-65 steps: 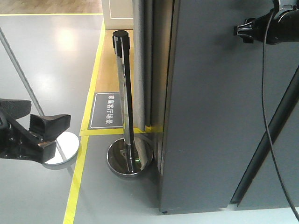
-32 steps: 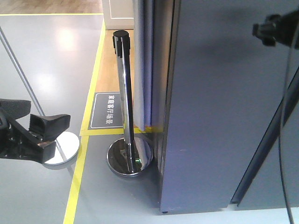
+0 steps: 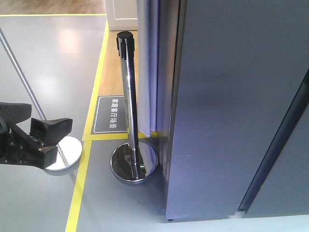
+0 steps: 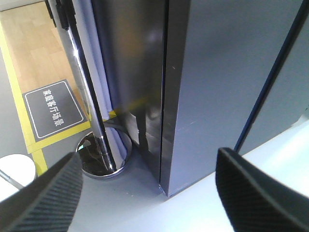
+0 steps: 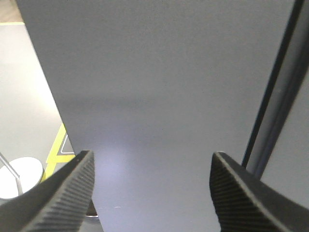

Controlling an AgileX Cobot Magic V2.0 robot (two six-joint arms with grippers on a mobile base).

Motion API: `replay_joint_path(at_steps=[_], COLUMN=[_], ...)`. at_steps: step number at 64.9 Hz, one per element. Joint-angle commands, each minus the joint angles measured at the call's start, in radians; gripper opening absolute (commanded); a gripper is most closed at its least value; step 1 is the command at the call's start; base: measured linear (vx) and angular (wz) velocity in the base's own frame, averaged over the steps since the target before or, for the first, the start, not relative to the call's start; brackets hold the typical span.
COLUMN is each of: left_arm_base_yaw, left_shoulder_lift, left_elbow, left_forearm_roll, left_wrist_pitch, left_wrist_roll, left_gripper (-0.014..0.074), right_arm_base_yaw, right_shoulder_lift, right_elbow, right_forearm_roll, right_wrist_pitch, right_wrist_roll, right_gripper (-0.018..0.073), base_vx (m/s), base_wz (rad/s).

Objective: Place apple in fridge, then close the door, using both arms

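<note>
1. Dark grey fills most of what I see: the fridge stands with its door flush against the body, only a thin dark seam running down on the right of the front view.
2. I see no apple in any view; with the door closed I cannot tell where it is.
3. My left gripper hangs low and to the left of the fridge, its ribbed fingers spread wide with nothing between them. In the front view it shows at the left edge, above the grey floor.
4. My right gripper faces the door's outer panel, fingers wide apart and empty; whether they touch the panel I cannot tell.
5. A chrome stanchion post with a black cap leans just beside the fridge's left side, its round mirrored base close to the fridge corner.
6. Yellow floor tape runs past the post, and a dark floor sign with white characters lies behind it.
</note>
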Motion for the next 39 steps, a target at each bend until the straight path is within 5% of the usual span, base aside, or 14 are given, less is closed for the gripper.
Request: replay_joint_path(at_steps=[1,39], left_arm_base_yaw=[-0.001,-0.001], left_shoulder_lift=[-0.012,-0.012], left_elbow=[-0.025,-0.026], left_forearm_roll=[0.015,0.007], left_wrist_pitch=[-0.052,-0.134], left_wrist_roll=[-0.010,-0.013], left_gripper=[0.0545,0.0542], right_arm_base_yaw=[-0.001,-0.001], right_shoulder_lift=[-0.032,-0.048], right_elbow=[-0.019,-0.019], right_forearm_roll=[-0.002,0.005], right_wrist_pitch=[-0.075,-0.076], right_wrist_roll=[-0.005,-0.004], right_gripper=[0.0491,0.0489], base_vx=[0.00,0.00], base_wz=[0.00,0.00])
